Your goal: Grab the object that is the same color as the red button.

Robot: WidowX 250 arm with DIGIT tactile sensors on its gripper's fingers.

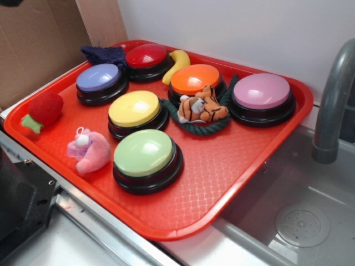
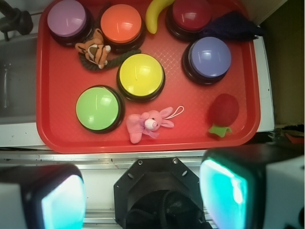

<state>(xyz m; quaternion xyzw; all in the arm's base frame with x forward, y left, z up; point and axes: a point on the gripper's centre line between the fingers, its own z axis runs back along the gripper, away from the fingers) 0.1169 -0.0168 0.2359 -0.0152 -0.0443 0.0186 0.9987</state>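
The object, a small fuzzy red plush strawberry [image 1: 43, 110] [image 2: 222, 113] with a green leaf, lies on the red tray [image 1: 238, 183] [image 2: 57, 129] near its left edge in the exterior view. The red button [image 1: 146, 57] [image 2: 191, 15] stands at the tray's far side, dark red dome on a black base. My gripper [image 2: 143, 195] shows only in the wrist view. It hangs high above the near side of the tray, over the robot's black base. Its two teal pads stand wide apart with nothing between them. It is well clear of the strawberry.
Other buttons on the tray: blue [image 1: 100, 80], yellow [image 1: 135, 111], green [image 1: 145, 157], orange [image 1: 195, 81], pink-purple [image 1: 262, 94]. A pink plush toy [image 1: 89, 151], a tiger plush [image 1: 201, 108] on a dark rope, a banana [image 1: 178, 62] and a dark blue cloth [image 1: 104, 54] lie among them. A sink with grey faucet [image 1: 333, 100] is at right.
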